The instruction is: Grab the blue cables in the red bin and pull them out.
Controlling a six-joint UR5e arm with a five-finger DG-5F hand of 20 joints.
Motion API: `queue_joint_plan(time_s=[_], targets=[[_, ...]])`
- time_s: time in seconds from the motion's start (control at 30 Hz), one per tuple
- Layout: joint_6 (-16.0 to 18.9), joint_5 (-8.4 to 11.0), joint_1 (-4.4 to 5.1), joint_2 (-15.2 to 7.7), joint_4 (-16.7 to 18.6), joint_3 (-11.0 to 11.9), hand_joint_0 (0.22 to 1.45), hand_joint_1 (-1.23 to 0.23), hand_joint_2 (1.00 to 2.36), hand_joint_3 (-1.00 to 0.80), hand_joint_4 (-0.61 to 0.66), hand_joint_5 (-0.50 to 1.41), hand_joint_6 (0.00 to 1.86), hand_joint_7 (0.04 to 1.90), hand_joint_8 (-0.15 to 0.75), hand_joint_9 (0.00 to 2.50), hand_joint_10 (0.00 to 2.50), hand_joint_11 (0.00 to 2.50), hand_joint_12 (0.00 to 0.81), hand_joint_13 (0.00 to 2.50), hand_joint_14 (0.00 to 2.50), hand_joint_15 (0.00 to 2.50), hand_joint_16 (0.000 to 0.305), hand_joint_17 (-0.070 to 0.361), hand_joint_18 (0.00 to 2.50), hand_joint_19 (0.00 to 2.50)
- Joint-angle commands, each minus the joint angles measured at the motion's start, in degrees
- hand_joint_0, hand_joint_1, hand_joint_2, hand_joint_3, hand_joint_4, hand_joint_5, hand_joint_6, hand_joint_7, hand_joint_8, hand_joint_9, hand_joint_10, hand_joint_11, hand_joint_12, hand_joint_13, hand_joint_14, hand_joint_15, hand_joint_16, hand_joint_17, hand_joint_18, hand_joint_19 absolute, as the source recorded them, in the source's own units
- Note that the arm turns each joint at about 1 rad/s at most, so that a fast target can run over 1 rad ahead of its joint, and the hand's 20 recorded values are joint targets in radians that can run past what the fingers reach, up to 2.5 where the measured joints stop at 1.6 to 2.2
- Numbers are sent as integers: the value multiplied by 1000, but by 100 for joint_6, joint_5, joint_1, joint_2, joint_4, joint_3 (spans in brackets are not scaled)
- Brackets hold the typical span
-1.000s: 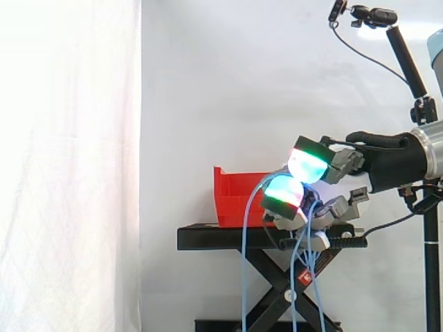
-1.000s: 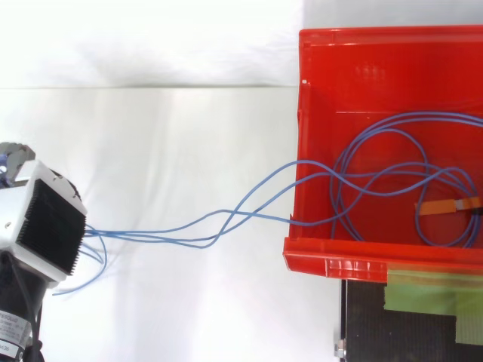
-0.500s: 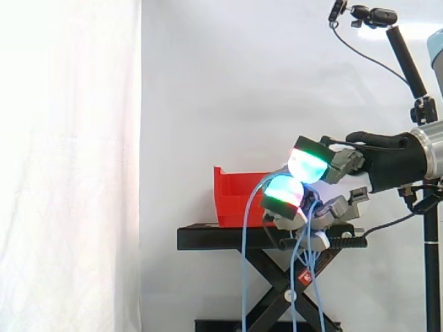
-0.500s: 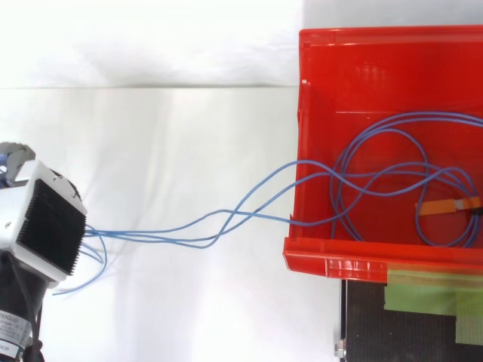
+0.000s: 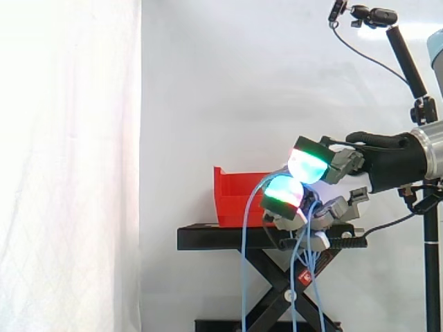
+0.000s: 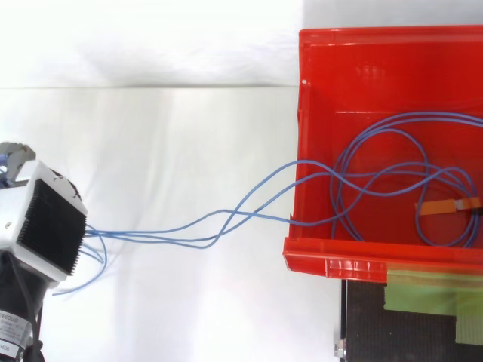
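Hand [image 5: 337,206]: one. In the side view you find its glowing pads [image 5: 308,166] curled over, clamped round the blue cables [image 5: 243,277]. In the top view its body [image 6: 45,226] covers the grip itself.

Blue cables: at least three strands cross the gap between the hand and the bin. You cannot count separate cables, since the loops overlap. Part hangs below the hand in front of the stand and runs off the bottom edge of the side view. The rest lies coiled in the bin, with strands draped over its near wall. The coils are cut off at the right edge of the top view.

Orange tag [image 6: 445,205]: one, on the coils inside the bin.

Red bin [image 6: 332,264]: one, on the stand. Its right end is hidden behind the hand in the side view.

Black stand [image 5: 221,238]: one, with scissor legs.

Green tape [image 6: 423,294]: on the stand's top beside the bin, cut off at the edge; the count is unclear.

White curtain [image 5: 69,173]: one, at the left in the side view.
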Motion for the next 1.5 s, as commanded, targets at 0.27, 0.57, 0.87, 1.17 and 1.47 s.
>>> queue_joint_plan(time_s=[0.27,0.57,0.87,1.17,1.47], targets=[[0,0,-3,1,0,0,984,-919,1002,-962,28,561,1518,417,228,997,25,1090,268,1189,855,1709,45,100,944,1018],[0,0,6,1,0,0,983,-920,1001,-963,31,563,1514,422,228,995,25,1089,272,1187,866,1718,44,100,944,1021],[0,0,-3,1,0,9,982,-920,1001,-964,27,565,1511,425,224,993,24,1097,268,1156,939,1690,44,100,943,1021],[0,0,-3,1,0,0,983,-919,1001,-967,31,566,1511,416,222,985,26,1106,267,1136,989,1696,44,99,940,1024],[0,0,6,1,0,0,981,-922,1001,-961,20,569,1505,425,228,984,25,1110,273,1114,1046,1681,44,99,938,1020]])
